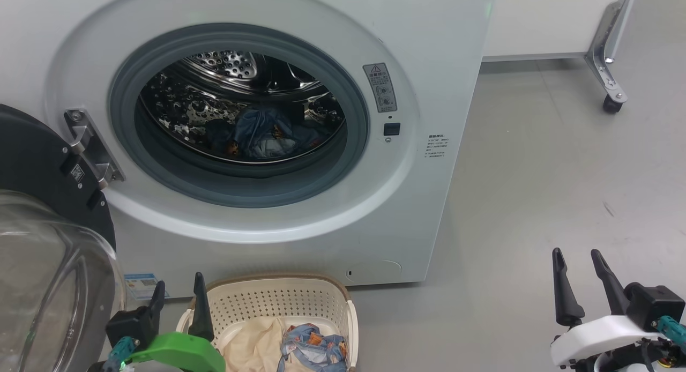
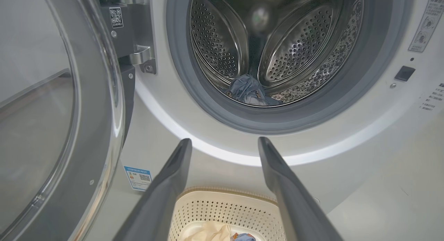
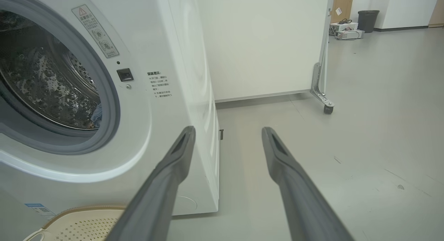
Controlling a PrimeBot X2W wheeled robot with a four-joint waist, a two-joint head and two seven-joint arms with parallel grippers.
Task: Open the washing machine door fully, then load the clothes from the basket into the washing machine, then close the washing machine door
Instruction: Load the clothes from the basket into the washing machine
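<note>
One garment (image 1: 262, 133) is loaded, door (image 1: 32, 157) open; I see clothes (image 1: 289, 348) remaining in the basket (image 1: 278, 302), with left claw (image 1: 179, 281) and right claw (image 1: 576, 252) gaping empty.

Door (image 1: 37, 157) is cut by the left edge, washer (image 1: 455, 50) by the top edge. Basket (image 1: 278, 299) and the clothes (image 1: 308, 350) in it run off the bottom edge. Left gripper (image 1: 179, 280) covers the basket's left rim. Garment (image 1: 262, 133) in the drum (image 1: 214, 66) is dim, lower part behind the gasket (image 1: 236, 184). Print on warning sticker (image 1: 380, 87) and blue label (image 1: 140, 285) too small to read.
</note>
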